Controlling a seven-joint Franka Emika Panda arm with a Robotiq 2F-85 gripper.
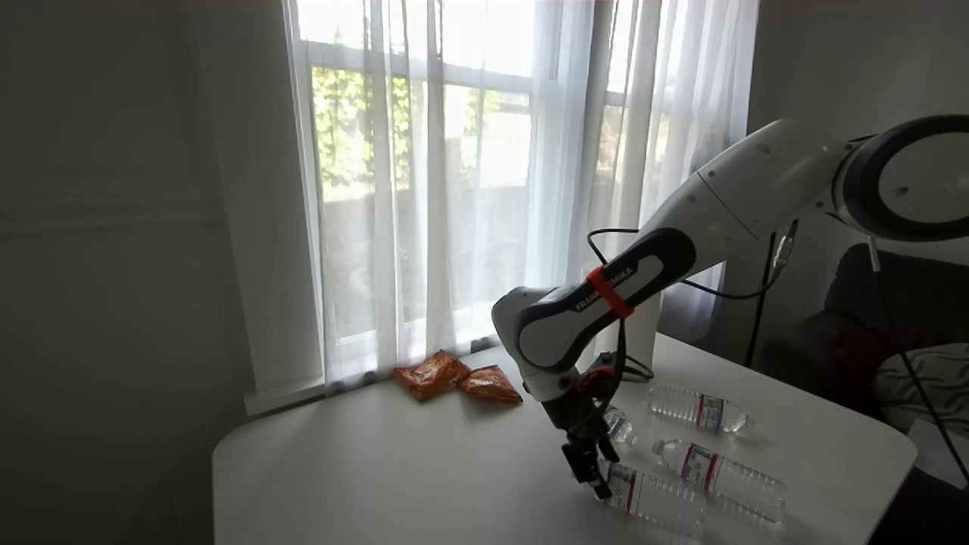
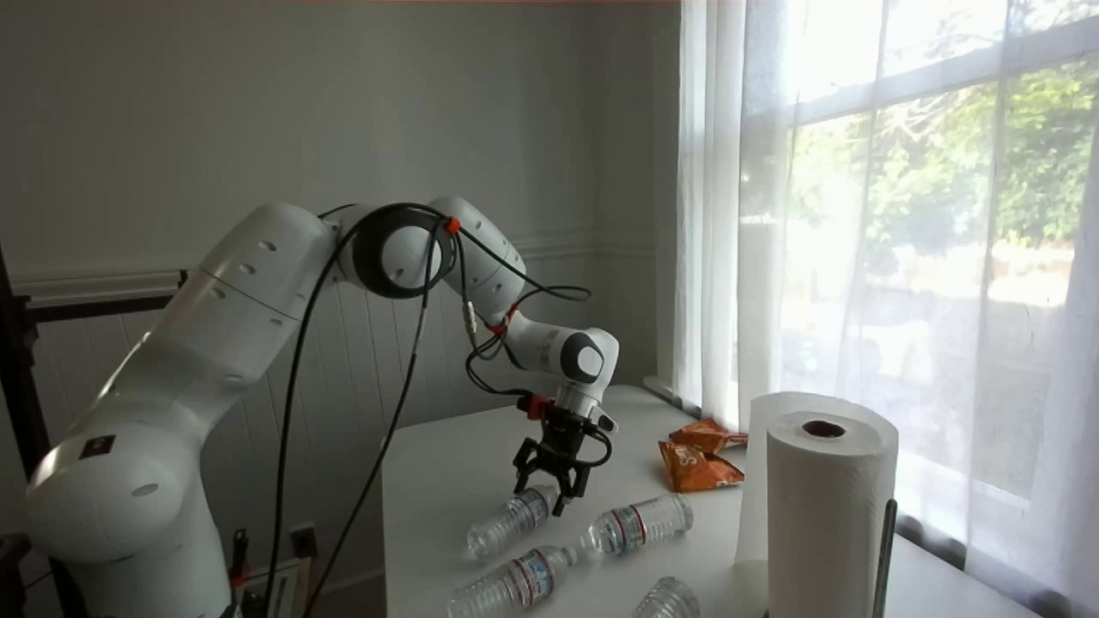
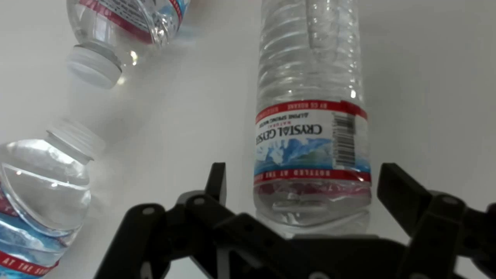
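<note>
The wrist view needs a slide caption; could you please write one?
Open gripper flanking a Crystal Geyser bottle, with two capped bottles at picture left.

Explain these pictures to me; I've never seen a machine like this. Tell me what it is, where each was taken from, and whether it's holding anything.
The machine is a white robot arm ending in a black gripper with two fingers. Two pictures come from cameras standing outside the robot; the third comes from a camera on its wrist. On the white table lie four clear plastic bottles, all on their sides, and two orange bags. A paper towel roll stands upright in an exterior view. Nothing looks gripped: the fingers stand apart on either side of one bottle, with a gap showing in the wrist view.
</note>
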